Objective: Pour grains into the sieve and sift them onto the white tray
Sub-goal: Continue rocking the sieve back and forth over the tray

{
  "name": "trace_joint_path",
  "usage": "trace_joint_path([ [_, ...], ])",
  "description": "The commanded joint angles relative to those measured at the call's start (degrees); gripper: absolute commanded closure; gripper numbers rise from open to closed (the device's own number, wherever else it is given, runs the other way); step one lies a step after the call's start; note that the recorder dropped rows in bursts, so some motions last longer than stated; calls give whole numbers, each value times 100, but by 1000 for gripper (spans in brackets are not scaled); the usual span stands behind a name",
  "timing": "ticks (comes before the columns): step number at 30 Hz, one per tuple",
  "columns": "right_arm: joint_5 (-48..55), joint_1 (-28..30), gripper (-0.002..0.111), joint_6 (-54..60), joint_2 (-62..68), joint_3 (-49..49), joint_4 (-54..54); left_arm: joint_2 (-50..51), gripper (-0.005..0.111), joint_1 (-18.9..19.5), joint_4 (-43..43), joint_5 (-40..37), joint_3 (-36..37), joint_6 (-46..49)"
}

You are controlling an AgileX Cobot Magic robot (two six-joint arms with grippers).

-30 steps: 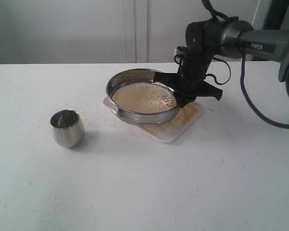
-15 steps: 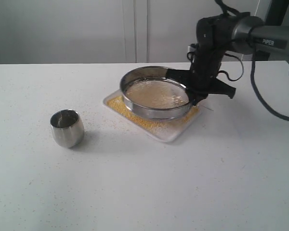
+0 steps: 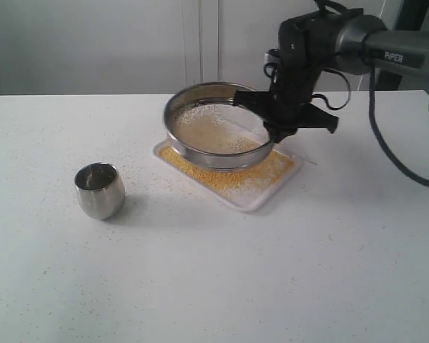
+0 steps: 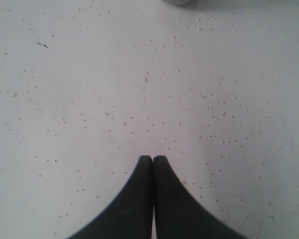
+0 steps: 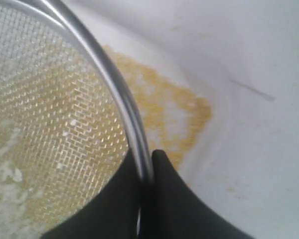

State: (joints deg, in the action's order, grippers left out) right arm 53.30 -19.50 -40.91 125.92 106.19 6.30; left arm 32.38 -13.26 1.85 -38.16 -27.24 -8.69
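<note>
My right gripper [image 3: 272, 118] [image 5: 148, 158] is shut on the rim of the sieve [image 3: 218, 127] [image 5: 117, 94], one finger inside the ring and one outside. The sieve hangs tilted above the white tray [image 3: 261, 194] [image 5: 224, 144], with pale residue on its mesh. Yellow grains [image 3: 236, 171] [image 5: 164, 107] lie spread in a layer on the tray under it. My left gripper [image 4: 152, 158] is shut and empty, over bare tabletop dotted with stray grains; it does not show in the exterior view.
A small rounded steel cup [image 3: 99, 189] stands upright on the white table [image 3: 200, 286], left of the tray. Loose grains are scattered round the tray and cup. A black cable [image 3: 386, 153] hangs from the right arm.
The sieve swung right, then back left and slightly up, still held by my right gripper. More of the grain layer on the tray shows now. The cup has not moved.
</note>
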Motion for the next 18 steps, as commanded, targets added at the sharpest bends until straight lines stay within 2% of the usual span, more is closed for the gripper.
trace_joint_path([
  [1,591,460,108,-248,-55,36,193,-33,107,-22,25,-47,44,-10],
  [5,-106,70,108,130,-129,36,-546,-33,107,-22,25,-47,44,-10],
  [7,-521,-104,108,599,-185,36,-531,-33,107,-22,25,-47,44,-10],
  [11,-151,166,108,79,-128,36,191,-33,107,-22,25,-47,44,-10],
  [14,422,435,108,-95,3,36,-43,-33,107,-22,25,-47,44,-10],
  [18,74,207,108,89,-37,36,-437,-33,107,-22,25,-47,44,-10],
])
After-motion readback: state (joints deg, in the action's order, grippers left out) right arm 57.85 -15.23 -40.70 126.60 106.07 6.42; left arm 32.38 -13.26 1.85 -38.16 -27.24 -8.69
